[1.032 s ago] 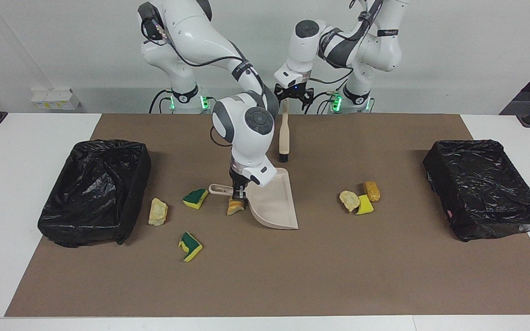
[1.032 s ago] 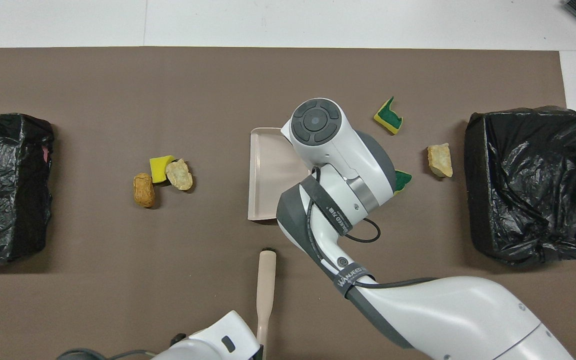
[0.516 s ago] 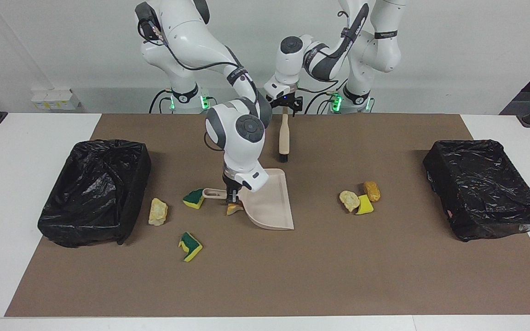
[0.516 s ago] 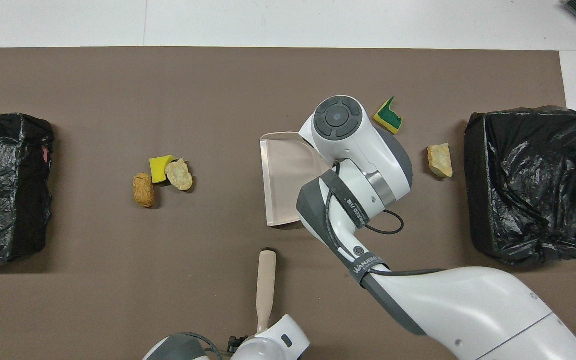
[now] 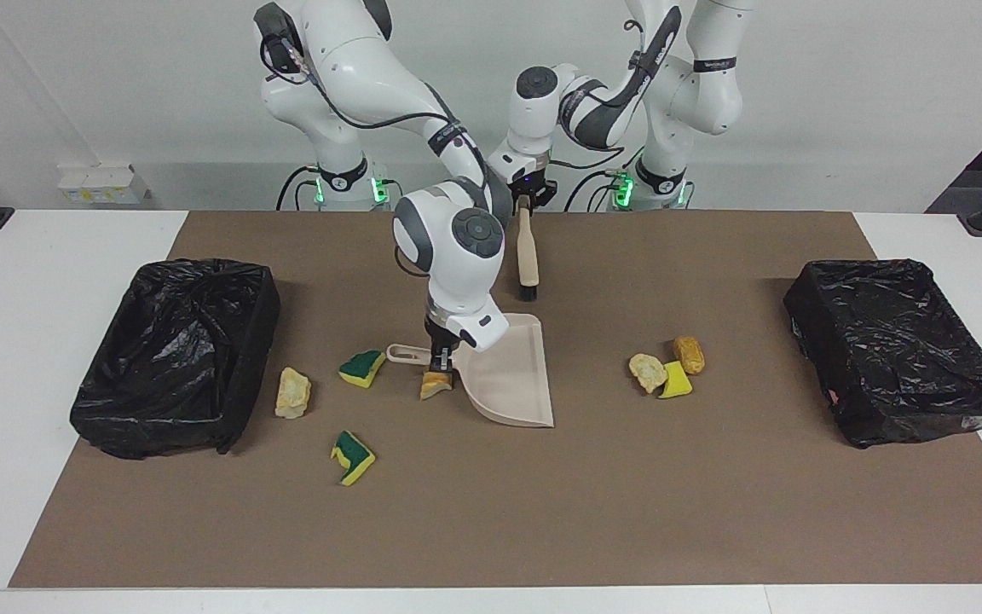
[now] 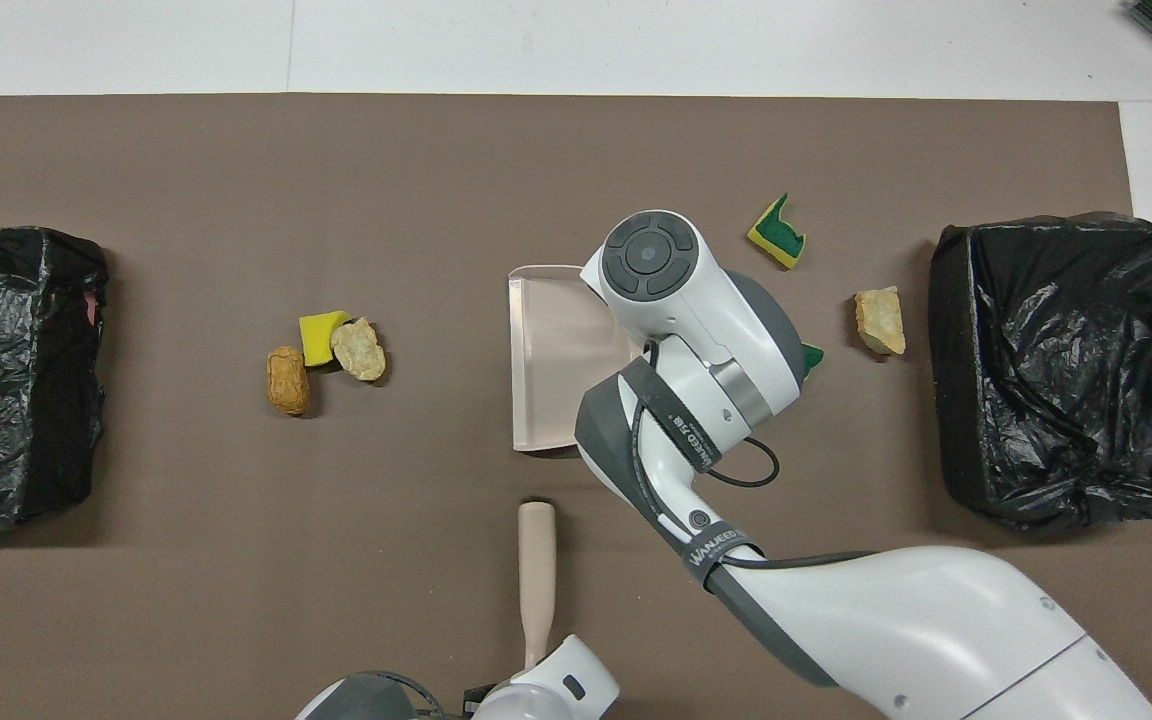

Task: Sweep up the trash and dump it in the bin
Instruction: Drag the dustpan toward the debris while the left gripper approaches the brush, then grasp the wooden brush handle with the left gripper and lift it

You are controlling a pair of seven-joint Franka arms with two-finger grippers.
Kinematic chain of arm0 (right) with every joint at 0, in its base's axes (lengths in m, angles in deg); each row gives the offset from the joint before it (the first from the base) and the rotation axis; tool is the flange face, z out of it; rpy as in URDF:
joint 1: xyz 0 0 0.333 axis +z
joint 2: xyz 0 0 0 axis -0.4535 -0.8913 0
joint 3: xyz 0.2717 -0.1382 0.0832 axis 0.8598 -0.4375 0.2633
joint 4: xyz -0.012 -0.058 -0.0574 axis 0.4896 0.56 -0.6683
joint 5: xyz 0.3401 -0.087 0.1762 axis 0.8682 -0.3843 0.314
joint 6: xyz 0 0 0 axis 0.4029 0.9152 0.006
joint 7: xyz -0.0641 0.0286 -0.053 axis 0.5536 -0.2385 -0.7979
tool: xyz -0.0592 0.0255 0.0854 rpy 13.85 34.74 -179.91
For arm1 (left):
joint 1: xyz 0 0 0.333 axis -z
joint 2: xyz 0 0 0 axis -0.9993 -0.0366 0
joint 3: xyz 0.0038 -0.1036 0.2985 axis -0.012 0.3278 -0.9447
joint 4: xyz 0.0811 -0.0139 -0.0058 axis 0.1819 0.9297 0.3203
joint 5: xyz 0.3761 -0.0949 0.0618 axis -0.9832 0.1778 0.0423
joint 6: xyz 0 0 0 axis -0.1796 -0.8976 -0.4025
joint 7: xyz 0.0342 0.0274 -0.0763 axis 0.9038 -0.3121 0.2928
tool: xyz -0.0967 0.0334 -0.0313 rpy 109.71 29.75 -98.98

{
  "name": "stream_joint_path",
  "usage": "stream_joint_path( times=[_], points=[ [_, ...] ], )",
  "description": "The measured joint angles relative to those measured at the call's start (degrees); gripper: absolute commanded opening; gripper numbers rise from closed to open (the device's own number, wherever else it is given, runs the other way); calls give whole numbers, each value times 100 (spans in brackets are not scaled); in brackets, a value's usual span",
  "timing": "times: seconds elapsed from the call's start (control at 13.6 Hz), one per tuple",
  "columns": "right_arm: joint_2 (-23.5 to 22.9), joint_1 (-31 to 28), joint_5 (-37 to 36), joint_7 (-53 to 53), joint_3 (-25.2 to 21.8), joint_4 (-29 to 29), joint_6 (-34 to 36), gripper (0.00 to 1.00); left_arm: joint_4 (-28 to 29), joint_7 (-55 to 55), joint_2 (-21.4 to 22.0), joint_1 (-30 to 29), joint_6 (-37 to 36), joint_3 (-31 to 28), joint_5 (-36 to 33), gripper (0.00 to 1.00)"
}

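seven scraps of trash are lying on the brown mat. toward the left arm's end, an orange chunk [image 5: 689, 354], a yellow sponge piece [image 5: 675, 381] and a pale tan chunk [image 5: 647, 372] are sitting huddled together, touching. toward the right arm's end, a beige chunk [image 5: 292, 393] is lying near a green-and-yellow sponge piece [image 5: 362, 367]; another sponge piece [image 5: 353, 457] is lying farther from the robots. a tan chunk [image 5: 436, 385] is resting just beside the first sponge.

Dustpan [image 5: 512, 384] mid-mat, brush [image 5: 528, 256] nearer the robots, a tan scrap right beside the dustpan.
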Motion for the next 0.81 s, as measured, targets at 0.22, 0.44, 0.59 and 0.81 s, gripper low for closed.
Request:
stream_joint_path(
  times=[0.22,0.44,0.59,0.81],
  points=[
    [1,5,0,-10,0,1,0,0,-28,1,64,-36,-297,-95,0,0],
    [3,10,0,-11,0,4,0,0,-149,-99,238,-291,-706,-153,-6,0],
    [6,23,0,-14,0,7,0,0,-313,-517,541,-710,-1162,-169,-8,0],
    [8,26,0,-18,1,11,0,0,-634,-1340,1022,-1602,-2009,-201,-19,0]
  ],
)
